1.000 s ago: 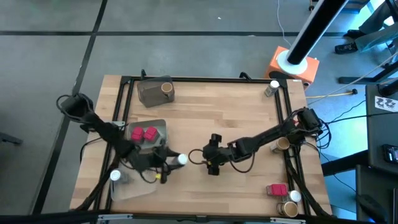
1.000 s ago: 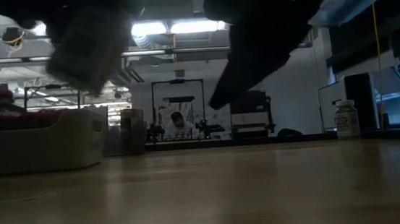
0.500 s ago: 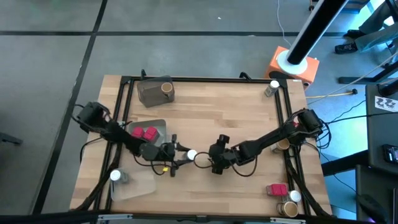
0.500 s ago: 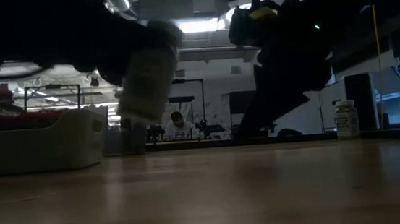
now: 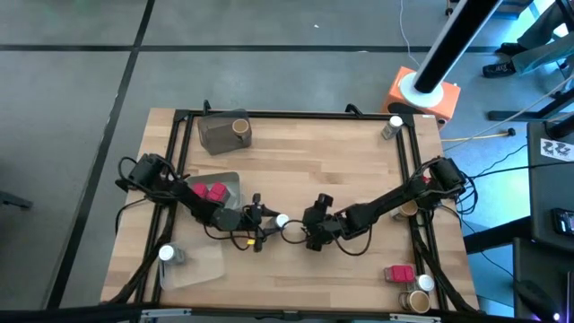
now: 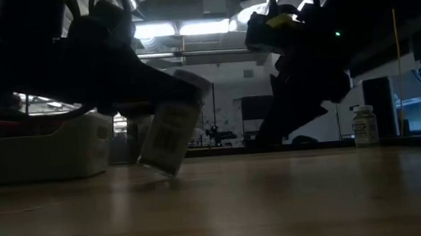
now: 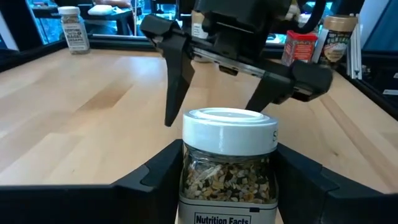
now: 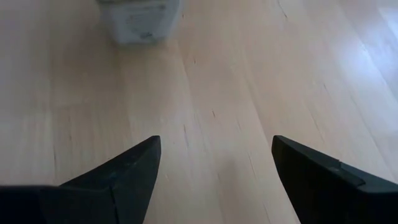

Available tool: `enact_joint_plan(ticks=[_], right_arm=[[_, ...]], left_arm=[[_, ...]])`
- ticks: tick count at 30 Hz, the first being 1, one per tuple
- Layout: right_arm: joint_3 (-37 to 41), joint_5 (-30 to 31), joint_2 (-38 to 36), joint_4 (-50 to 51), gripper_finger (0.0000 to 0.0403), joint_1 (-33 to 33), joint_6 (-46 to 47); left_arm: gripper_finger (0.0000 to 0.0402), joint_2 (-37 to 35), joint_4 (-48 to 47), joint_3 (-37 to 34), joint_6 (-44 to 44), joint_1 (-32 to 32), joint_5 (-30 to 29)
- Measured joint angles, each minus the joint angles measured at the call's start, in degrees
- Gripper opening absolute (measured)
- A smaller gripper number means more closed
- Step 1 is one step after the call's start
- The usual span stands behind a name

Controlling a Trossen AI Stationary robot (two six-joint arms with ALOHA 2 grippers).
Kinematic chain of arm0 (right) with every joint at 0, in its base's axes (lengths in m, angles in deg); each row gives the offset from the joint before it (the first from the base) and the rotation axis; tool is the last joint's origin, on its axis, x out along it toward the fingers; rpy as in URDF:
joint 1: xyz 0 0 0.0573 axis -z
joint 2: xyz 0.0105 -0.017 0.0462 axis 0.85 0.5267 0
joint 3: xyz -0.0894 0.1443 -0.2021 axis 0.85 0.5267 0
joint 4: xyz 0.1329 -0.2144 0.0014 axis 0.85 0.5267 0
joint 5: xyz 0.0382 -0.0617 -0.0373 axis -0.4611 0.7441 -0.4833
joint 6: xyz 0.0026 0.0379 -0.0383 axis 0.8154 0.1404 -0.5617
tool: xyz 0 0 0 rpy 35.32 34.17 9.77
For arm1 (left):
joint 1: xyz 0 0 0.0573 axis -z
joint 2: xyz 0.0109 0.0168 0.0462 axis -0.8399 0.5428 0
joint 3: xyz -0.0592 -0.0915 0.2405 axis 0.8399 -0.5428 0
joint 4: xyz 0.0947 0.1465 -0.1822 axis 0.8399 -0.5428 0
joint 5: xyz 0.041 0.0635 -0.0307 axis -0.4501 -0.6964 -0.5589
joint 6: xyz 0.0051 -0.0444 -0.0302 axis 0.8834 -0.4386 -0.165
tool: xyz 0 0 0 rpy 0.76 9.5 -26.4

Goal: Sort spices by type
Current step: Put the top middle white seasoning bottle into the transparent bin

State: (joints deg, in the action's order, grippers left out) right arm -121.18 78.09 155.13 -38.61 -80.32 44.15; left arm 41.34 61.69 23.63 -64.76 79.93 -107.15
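A clear white-capped spice jar (image 7: 229,155) sits between the fingers of my left gripper (image 5: 267,221), which is shut on it low over the table's middle. In the low view the jar (image 6: 170,137) is tilted, its cap leaning toward the table's right. Whether its lower corner touches the wood, I cannot tell. My right gripper (image 5: 303,230) stands open just to the right of the jar, facing it, with nothing between its fingers (image 8: 214,155). The jar shows ahead of those fingers (image 8: 140,18). My left gripper pinches the jar's glass body (image 7: 186,180) between its two fingers, just below the white cap. The fingers (image 7: 305,180) come in nearly level from the table's left, one on each side. The jar is tilted, with its cap (image 5: 282,220) leaning toward the table's right.
A grey tray (image 5: 229,182) left of centre holds pink-red packets. Another grey tray (image 5: 213,135) at the far left holds a brown-topped jar. A clear tray (image 5: 193,267) at the near left holds a white-capped jar. More spices stand at the far right corner (image 5: 392,126), the right edge (image 5: 408,208) and the near right (image 5: 408,285).
My left gripper has carried the white-capped jar toward the table's right and down, from well above the wood to just over it. The jar is tilted now. My right gripper has sunk a little and stayed open.
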Motion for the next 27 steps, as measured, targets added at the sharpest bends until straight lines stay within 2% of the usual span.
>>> enact_joint_plan(ticks=[9, 13, 21, 27], right_arm=[[0.2, -3.87, 0.0, -11.31, 0.0308, -0.01, -4.69], [3.1, -4.82, 0.0, -17.84, 0.0308, -0.04, -5.86], [10.56, -8.12, 0.0, -44.72, 0.0308, 0.02, -9.55], [10.71, -12.49, 0.0, -49.03, 0.0308, 0.02, -12.23]], left_arm=[[0.0188, 0.04, 4.17, 0.0, 0.41, 0.63, -0.04], [0.0186, 0.04, 6.72, 0.0, 1.53, 2.13, -0.02], [0.0189, 0.04, 10.74, 0.0, 2.72, 3.85, -0.02], [0.0186, 0.04, 12.5, 0.0, 3.0, 3.7, -0.04]])
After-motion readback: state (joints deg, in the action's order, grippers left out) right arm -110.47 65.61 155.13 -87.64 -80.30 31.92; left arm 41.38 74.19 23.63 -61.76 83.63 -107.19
